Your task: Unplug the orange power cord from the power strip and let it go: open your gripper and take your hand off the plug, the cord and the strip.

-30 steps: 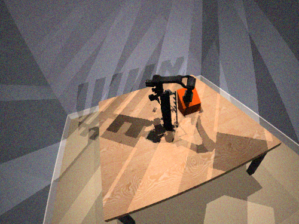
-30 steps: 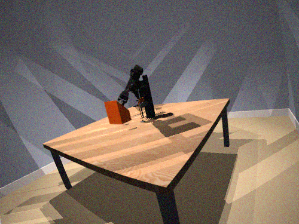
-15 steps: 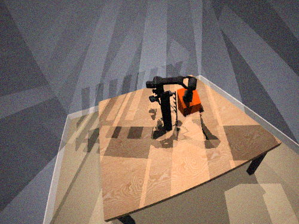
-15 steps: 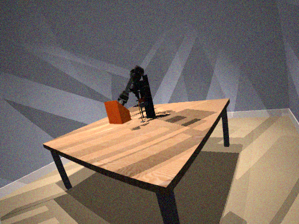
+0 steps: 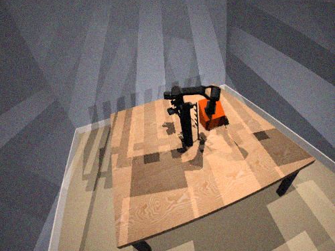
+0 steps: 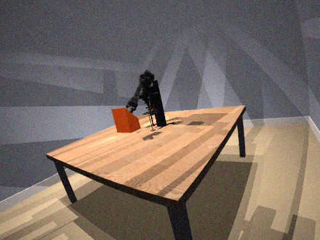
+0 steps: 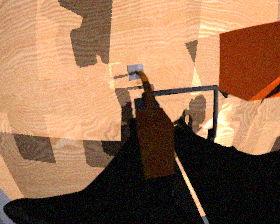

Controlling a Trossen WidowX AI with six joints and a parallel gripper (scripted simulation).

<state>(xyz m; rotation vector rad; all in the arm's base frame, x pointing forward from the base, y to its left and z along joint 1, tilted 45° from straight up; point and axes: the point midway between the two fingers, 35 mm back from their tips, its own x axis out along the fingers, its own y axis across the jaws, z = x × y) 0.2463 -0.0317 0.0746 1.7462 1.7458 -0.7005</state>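
Observation:
The black power strip (image 5: 186, 127) (image 6: 160, 105) stands upright on the table. My gripper (image 7: 154, 135) is shut on the orange plug (image 7: 156, 147), which looks dark brown in shadow between the black fingers. In the exterior view the gripper is a small dark shape close beside the strip's upper half. The orange cord (image 7: 146, 85) leaves the plug's far end and bends toward a small grey piece (image 7: 135, 71) low near the table. Whether the plug sits in the strip cannot be told; the strip does not stand out from the black fingers in the wrist view.
The arm's base stands on an orange block (image 5: 211, 114) (image 6: 125, 121) (image 7: 250, 62) at one side of the strip. A thin dark wire frame (image 7: 185, 92) with small hooks stands between block and strip. Patchy shadows cross the wooden table (image 5: 228, 187) (image 6: 128, 163).

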